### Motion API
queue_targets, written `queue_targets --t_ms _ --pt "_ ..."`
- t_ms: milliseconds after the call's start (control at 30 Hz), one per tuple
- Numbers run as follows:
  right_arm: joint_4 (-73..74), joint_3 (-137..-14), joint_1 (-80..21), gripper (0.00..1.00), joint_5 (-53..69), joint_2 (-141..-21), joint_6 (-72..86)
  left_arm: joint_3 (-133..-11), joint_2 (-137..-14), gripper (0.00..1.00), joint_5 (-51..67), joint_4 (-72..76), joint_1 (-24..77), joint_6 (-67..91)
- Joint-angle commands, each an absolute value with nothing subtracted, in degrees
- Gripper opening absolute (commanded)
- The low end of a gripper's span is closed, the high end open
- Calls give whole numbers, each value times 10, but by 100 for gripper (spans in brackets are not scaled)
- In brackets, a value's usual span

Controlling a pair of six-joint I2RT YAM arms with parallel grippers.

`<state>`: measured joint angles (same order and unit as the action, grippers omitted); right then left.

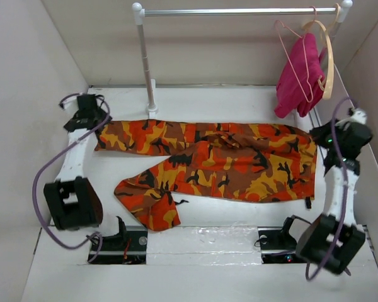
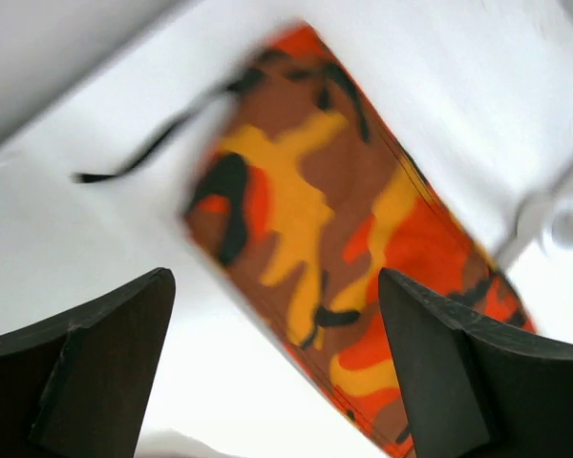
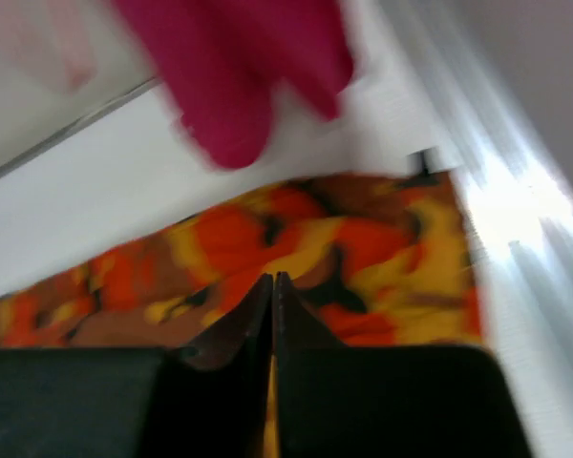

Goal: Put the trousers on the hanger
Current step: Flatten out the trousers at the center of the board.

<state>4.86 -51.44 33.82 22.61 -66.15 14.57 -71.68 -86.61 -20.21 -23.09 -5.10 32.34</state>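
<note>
in the top view the left gripper sits at about 10 o'clock on the white table, just beside the cuff of the upper leg of the trousers. its wrist camera shows the left gripper with its jaws spread wide and nothing between them, and the cuff end of the trousers below the gap. a black cord trails from the cloth toward 10 o'clock.

the trousers lie flat across the middle of the table, waist at 3 o'clock. one leg runs toward 9 o'clock, and the other bends down toward 7 o'clock. a white post stands at 11 o'clock, carrying a rail across the back.

at 1 o'clock the hanger hangs from the rail, well apart from the trousers, beside a wooden hanger and a magenta cloth.

the right gripper is at 3 o'clock, near the waistband. in its blurred wrist view, the right gripper has its jaws pressed together on nothing visible, over the trousers, with the magenta cloth at 12 o'clock.
</note>
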Motion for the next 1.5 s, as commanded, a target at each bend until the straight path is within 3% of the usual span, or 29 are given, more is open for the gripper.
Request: queue_targets --t_ms 0,167,300,400,433,533,600,733,933,1000,1033,1067,1200,1333,1367,1400,1433,1467 --pt "38 -424 238 1 262 -569 166 -652 -795 84 -215 -221 -121 380" --pt "15 -343 56 0 296 -538 136 -586 -825 83 -76 -187 -239 431" --pt "75 -333 -74 1 264 -504 80 -570 -863 84 -11 -125 -257 434" --pt "117 -325 -187 21 228 -495 60 -561 -879 85 22 -83 -257 457" --pt "122 -323 -215 34 216 -493 62 -559 -886 85 40 -73 -257 463" --pt "112 -315 -320 50 179 -503 81 -536 -889 86 84 -11 -257 492" --pt "99 -313 -379 55 153 -523 99 -524 -897 86 95 14 -257 510" --pt "63 -323 -430 54 146 -565 122 -538 -940 79 105 13 -257 527" --pt "62 -372 -453 54 133 -614 113 -540 -961 57 106 16 -257 545" --pt "61 -391 -453 52 136 -637 104 -552 -962 16 103 2 -257 548" --pt "56 -395 -453 52 139 -644 99 -561 -959 5 92 1 -257 548" --pt "55 -401 -458 52 141 -656 93 -581 -954 0 89 -18 -257 540" --pt "40 -406 -463 51 151 -685 87 -655 -905 0 35 -68 -220 491" --pt "19 -395 -463 51 154 -699 86 -738 -869 0 -97 -137 -141 407" --pt "14 -394 -458 51 168 -707 82 -729 -859 14 -134 -157 -113 383" --pt "14 -394 -458 51 168 -713 82 -729 -859 14 -151 -157 -113 378" --pt "16 -398 -453 51 173 -718 74 -708 -857 32 -159 -163 -105 381" --pt "19 -402 -453 51 176 -724 69 -693 -856 40 -163 -175 -105 389"
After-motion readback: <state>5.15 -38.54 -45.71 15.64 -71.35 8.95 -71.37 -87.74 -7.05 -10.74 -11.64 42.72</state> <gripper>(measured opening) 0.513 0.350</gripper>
